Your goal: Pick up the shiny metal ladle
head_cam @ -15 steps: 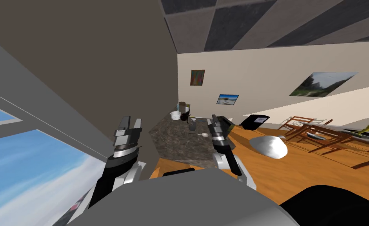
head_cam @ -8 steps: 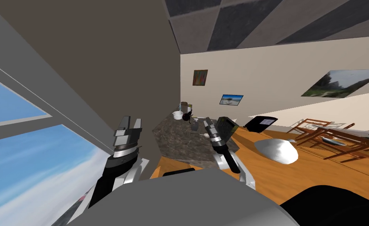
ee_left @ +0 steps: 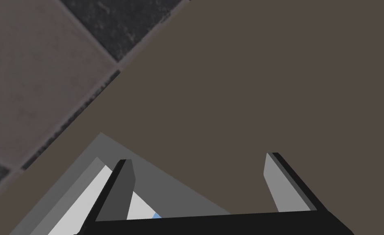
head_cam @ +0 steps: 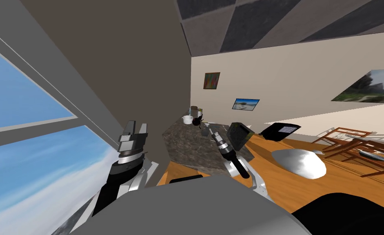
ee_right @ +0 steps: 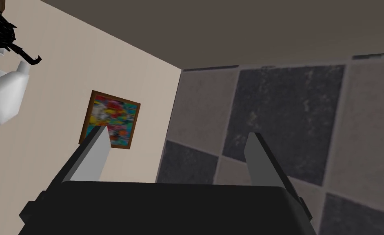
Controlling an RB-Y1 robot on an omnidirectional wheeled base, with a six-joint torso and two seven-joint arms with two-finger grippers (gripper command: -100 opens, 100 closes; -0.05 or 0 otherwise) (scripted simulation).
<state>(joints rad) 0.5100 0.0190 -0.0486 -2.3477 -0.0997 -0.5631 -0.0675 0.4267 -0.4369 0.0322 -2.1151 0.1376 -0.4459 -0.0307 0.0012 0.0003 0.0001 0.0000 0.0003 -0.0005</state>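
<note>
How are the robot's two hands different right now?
Pose: the left gripper stands upright, while the right gripper leans sideways. Place: the left gripper is beside the brown wall near the window, the right gripper in front of the dark counter. Both are open and hold nothing.

Left tool (head_cam: 134, 127) upright on a raised forearm, two fingers well apart, right tool (head_cam: 214, 133) pointing forward and upward on an outstretched forearm, two fingers likewise well apart
</note>
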